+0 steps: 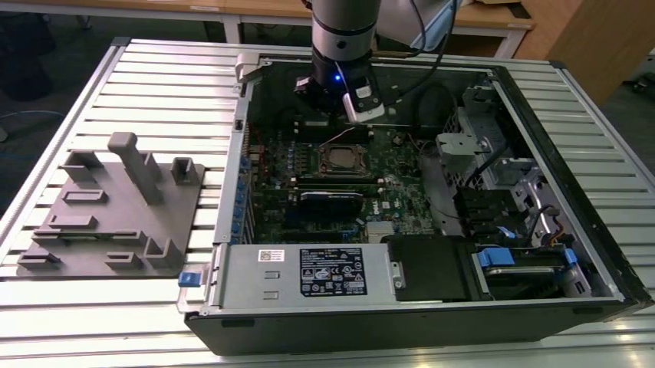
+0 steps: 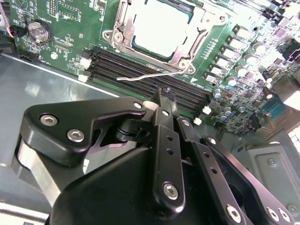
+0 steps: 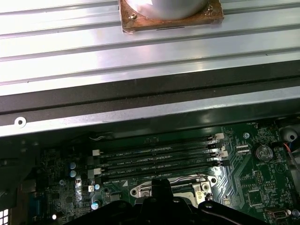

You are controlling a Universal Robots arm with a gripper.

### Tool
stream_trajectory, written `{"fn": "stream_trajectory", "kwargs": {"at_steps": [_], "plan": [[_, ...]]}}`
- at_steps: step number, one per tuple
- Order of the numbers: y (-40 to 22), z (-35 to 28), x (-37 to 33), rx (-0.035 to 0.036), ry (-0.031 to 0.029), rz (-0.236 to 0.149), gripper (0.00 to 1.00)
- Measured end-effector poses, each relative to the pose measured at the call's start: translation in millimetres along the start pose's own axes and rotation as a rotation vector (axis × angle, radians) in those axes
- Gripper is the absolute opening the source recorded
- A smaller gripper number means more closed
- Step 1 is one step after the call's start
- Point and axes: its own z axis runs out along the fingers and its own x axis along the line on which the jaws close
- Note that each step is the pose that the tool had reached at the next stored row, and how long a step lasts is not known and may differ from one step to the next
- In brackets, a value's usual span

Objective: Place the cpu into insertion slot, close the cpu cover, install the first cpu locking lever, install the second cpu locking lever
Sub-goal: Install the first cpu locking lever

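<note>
Over motherboard [image 2: 70, 28], fingers [image 2: 168, 136] together near locking lever [image 2: 140, 78].

An open computer case [image 1: 409, 331] lies on a slatted metal worktop [image 1: 153, 69], its grey power supply [image 1: 297, 272] at the near end in the exterior view. A grey moulded fixture [image 1: 113, 222] rests on the slats at the exterior view's left. Black memory slots [image 2: 140, 70] run side by side, with a coin cell [image 2: 37, 30] near them

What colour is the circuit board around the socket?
The circuit board is green, clearest in the second wrist view.
</note>
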Motion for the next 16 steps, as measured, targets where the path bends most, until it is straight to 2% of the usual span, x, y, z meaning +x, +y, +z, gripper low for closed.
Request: {"fn": "stream_trajectory", "kwargs": {"at_steps": [16], "plan": [[-0.3, 1.6, -0.3, -0.0002, -0.0001, 0.0, 0.11]]}}
